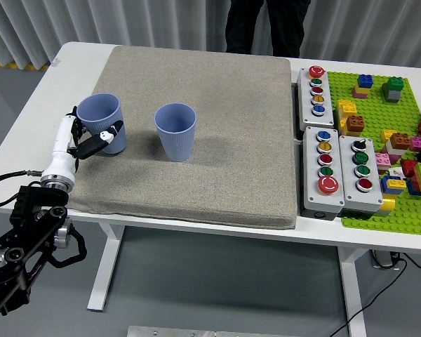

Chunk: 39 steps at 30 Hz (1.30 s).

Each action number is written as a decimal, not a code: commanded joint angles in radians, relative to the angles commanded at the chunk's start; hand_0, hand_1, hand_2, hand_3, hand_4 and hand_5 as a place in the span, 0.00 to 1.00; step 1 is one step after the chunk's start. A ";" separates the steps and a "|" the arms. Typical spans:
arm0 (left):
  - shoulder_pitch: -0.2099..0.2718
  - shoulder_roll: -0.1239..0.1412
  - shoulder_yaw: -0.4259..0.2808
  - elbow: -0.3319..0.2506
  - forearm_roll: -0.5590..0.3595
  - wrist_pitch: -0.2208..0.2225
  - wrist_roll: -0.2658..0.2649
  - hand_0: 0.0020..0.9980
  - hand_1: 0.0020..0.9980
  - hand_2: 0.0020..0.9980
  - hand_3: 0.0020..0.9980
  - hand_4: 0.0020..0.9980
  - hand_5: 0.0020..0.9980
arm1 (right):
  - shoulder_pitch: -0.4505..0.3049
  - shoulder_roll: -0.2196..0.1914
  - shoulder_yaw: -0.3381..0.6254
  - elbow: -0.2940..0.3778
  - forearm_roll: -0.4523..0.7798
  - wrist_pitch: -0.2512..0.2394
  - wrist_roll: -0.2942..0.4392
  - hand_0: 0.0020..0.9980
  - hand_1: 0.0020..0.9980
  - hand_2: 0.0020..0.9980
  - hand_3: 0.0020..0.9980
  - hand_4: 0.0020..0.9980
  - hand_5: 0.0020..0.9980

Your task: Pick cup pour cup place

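Now we are gripping the left cup [100, 121] with our left hand [91, 140], tilting it slightly, so we can pour into the other cup [175, 130] on the mat [217, 126].

Left arm [24, 235], entering at roughly 8 o'clock: black metal links with an open, skeletal build, round joint housings with silver-grey caps and small bolt heads. A thin black cable [7, 179] loops out from the forearm toward 9 o'clock and curves back in. A silver knurled wrist collar [54, 184] joins the black section to a white, tapered plastic shell. Left hand [84, 144]: white-cased palm and finger segments with black joints, black fingers [97, 144] with black tips, a small white piece behind the tip.

Person [266, 24] at 12 o'clock: only the lower body shows, in dark black trousers, both legs cut off by the top edge.
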 joint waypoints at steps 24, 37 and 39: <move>-0.084 0.096 0.043 -0.154 0.426 0.011 0.125 0.62 0.62 0.65 0.69 0.72 0.17 | 0.008 -0.006 -0.007 0.000 0.014 -0.003 0.001 0.70 0.68 0.62 0.60 0.02 0.19; -0.179 0.176 0.110 -0.209 0.728 -0.033 0.212 0.63 0.62 0.65 0.69 0.68 0.11 | 0.001 -0.007 -0.013 0.000 0.017 -0.004 0.001 0.70 0.68 0.62 0.60 0.02 0.18; -0.180 0.177 0.119 -0.212 0.775 -0.038 0.221 0.63 0.62 0.65 0.69 0.68 0.11 | -0.001 -0.007 -0.012 0.000 0.014 -0.003 0.000 0.70 0.68 0.62 0.60 0.02 0.18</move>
